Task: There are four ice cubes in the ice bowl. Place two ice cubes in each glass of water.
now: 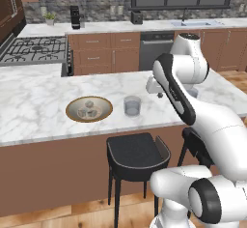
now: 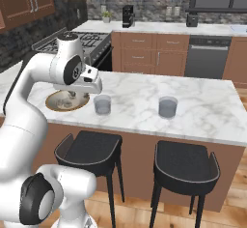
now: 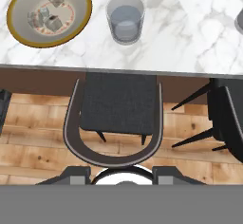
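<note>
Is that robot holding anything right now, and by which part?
Nothing. All four ice cubes lie in the bowl, and the end effector is empty.

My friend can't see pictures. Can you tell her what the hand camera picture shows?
Looking down on a white marble counter: a golden-rimmed ice bowl holding four ice cubes sits at top left, with a clear glass of water just right of it. Below the counter edge stands a dark stool on a wooden floor.

Bare marble table lay open between the two glasses at the frame's center; the ice bowl crowded the left glass.
</note>
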You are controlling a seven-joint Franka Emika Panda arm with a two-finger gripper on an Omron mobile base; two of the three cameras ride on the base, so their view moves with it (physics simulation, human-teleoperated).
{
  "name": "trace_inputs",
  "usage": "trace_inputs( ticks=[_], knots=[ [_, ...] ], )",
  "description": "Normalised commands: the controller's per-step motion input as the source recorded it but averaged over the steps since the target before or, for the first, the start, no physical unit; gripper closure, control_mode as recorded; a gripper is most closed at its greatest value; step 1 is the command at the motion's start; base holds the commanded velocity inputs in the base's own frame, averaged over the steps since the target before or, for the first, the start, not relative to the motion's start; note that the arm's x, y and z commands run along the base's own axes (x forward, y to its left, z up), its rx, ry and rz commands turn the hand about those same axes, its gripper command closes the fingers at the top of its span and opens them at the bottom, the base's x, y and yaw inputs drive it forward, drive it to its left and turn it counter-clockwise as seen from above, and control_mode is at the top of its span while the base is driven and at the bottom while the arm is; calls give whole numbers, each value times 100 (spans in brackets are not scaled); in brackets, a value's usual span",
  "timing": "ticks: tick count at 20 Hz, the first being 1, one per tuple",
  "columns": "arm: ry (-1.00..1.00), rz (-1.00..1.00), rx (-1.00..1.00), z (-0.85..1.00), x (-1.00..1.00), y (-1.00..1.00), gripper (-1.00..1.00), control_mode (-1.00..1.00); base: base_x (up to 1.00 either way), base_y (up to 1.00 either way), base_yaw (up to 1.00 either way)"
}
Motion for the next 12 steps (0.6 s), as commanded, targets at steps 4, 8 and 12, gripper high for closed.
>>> trace_inputs(
  ticks=[4,8,12],
  knots=[
    [-7,1,0,0,-1,11,-100,-100,0,0,0],
    [-4,1,0,0,1,25,-100,-100,0,0,0],
    [0,0,0,0,6,23,-100,-100,0,0,0]
  ],
)
